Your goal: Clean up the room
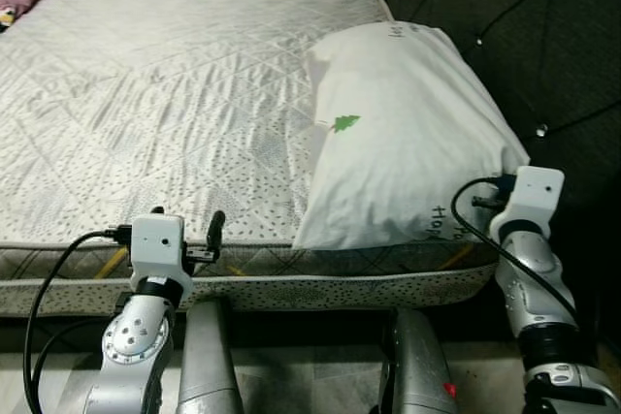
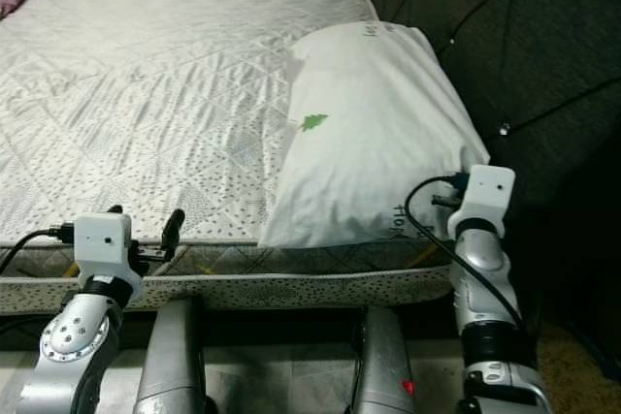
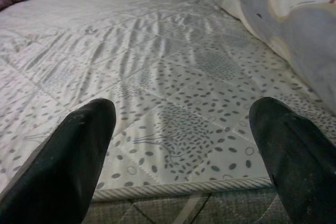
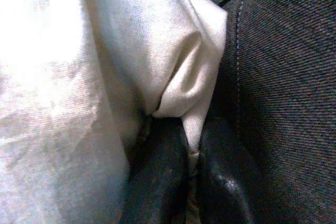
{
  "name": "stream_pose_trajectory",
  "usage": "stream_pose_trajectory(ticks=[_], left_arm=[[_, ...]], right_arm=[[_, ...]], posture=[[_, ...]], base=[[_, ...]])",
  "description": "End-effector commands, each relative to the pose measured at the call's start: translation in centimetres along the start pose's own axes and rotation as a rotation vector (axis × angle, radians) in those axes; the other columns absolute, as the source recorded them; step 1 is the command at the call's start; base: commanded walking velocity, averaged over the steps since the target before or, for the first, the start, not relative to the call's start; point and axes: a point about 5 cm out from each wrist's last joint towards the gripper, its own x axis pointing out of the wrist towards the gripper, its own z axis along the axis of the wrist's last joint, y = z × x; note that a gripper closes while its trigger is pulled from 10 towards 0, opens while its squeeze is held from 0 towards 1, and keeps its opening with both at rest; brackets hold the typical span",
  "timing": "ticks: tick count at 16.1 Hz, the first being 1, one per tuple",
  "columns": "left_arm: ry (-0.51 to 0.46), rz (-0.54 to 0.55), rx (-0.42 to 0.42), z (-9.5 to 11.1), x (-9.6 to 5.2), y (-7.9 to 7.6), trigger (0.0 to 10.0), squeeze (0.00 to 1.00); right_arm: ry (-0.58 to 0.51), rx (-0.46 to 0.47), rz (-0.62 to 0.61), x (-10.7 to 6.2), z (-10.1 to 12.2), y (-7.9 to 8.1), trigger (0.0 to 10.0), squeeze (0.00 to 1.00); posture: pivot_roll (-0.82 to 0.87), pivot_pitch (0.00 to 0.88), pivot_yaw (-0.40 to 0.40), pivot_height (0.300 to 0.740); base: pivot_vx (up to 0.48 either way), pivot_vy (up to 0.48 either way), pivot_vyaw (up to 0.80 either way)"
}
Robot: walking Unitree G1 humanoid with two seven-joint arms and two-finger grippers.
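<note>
We pinch a corner of the pillow (image 1: pixel 408 133) in our right gripper (image 4: pixel 191 182), fingers closed tight on the fabric beside the dark headboard (image 1: pixel 514 26). The pillow lies on the right of the mattress (image 1: pixel 165 94), long axis running near to far, just ahead of that arm. Our left gripper (image 3: pixel 181 156) hovers wide open over the near mattress edge, holding nothing, with the pillow off to its right.

White pillow (image 1: pixel 398 133) with green tree motif, grey-speckled quilted mattress (image 1: pixel 165 104), black tufted headboard (image 1: pixel 524 36)
</note>
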Motion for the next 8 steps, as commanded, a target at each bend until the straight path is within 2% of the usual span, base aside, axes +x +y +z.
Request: stream_pose_trajectory(ticks=[1,2,6,8], left_arm=[[0.0,-0.001,0.014,-0.1,0.0,0.0,10.0,0.0],[0.0,0.008,0.013,-0.1,0.0,0.0,10.0,0.0],[-0.02,0.074,0.014,0.1,0.0,0.6,10.0,0.0],[-0.024,0.079,0.023,0.0,-0.1,0.6,10.0,0.0]], right_arm=[[0.008,0.029,0.05,-0.2,-0.1,1.2,10.0,0.0],[-0.025,0.046,0.064,-0.1,0.5,1.6,10.0,1.0],[-0.109,0.024,0.081,-0.5,1.7,3.2,10.0,1.0],[-0.12,0.009,0.087,-1.1,1.5,3.5,10.0,1.0]], posture=[[0.02,0.0,-0.021,0.491],[0.02,0.0,-0.021,0.491],[0.03,0.0,-0.026,0.491],[0.02,0.0,-0.024,0.491]], base=[[0.0,0.0,0.0],[0.0,0.0,0.0],[0.0,0.0,0.0],[0.0,0.0,0.0]])
